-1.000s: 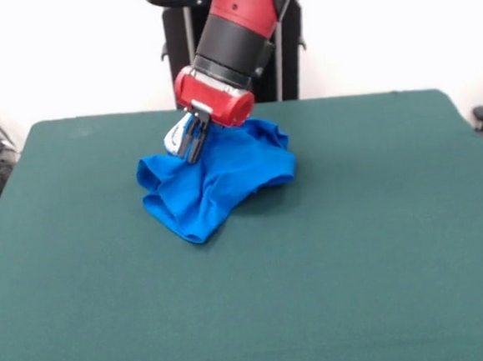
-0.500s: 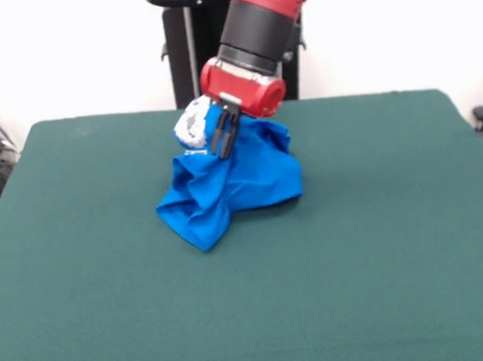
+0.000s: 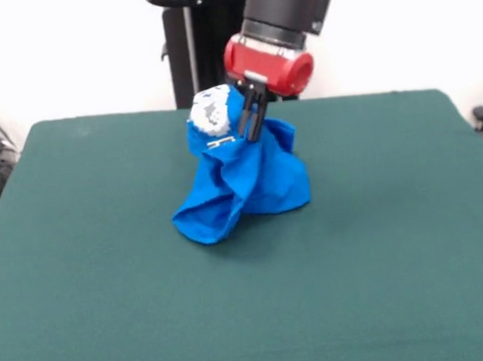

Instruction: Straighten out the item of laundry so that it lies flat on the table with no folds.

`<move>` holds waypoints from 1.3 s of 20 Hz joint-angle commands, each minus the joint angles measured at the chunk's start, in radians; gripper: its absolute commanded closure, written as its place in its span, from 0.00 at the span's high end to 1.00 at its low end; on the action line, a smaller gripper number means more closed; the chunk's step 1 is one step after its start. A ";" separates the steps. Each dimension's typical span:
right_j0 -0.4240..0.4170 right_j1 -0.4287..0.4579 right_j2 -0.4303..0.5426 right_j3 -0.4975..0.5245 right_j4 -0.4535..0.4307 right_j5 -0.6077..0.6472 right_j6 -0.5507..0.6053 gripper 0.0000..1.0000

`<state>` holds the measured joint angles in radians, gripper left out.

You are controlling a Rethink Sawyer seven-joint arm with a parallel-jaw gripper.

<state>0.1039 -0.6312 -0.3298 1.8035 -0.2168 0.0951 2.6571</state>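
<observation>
Shirt (image 3: 245, 176) pinched and lifted by the claw (image 3: 252, 123).
Claw was closed on the blue cloth's top; its crumpled lower folds rested on the table (image 3: 380, 245), toward twelve o'clock of centre.

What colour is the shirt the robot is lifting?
Bright blue T-shirt, with a white patterned patch near the top by the tool; seen in the front view.

Bright, even light; soft shadow beside the shirt (image 3: 241, 176).
</observation>
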 commanded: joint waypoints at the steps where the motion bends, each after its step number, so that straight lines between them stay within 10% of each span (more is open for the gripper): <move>1: -0.170 -0.219 0.228 0.093 -0.084 0.197 -0.205 0.00; 15: -0.800 -0.446 0.650 0.318 -0.257 0.248 -0.479 0.00; 26: -0.867 -0.560 0.694 0.368 -0.335 0.342 -0.492 0.00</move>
<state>-0.8034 -1.1276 0.2069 2.0442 -0.4924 0.2905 2.4894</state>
